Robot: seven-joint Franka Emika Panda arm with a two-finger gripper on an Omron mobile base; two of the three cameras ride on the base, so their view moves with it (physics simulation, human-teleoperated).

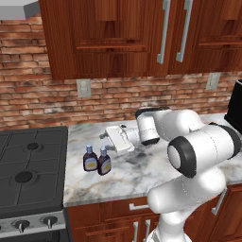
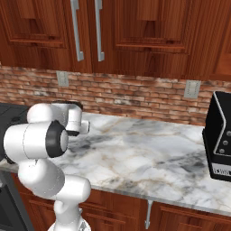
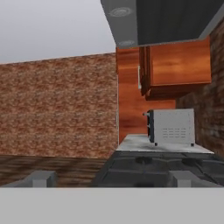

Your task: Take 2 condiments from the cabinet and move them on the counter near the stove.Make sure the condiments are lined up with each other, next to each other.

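Both condiments (image 1: 97, 160) are standing upright on the counter (image 1: 142, 177), side by side and just about touching, near the stove (image 1: 30, 175). Judging by this, the placing looks done; little seems left beyond pulling the arm away. The hand (image 1: 105, 137) is hovering just above and behind them, fingers spread wide, gripping nothing. The yellow-white labels are too small to read.
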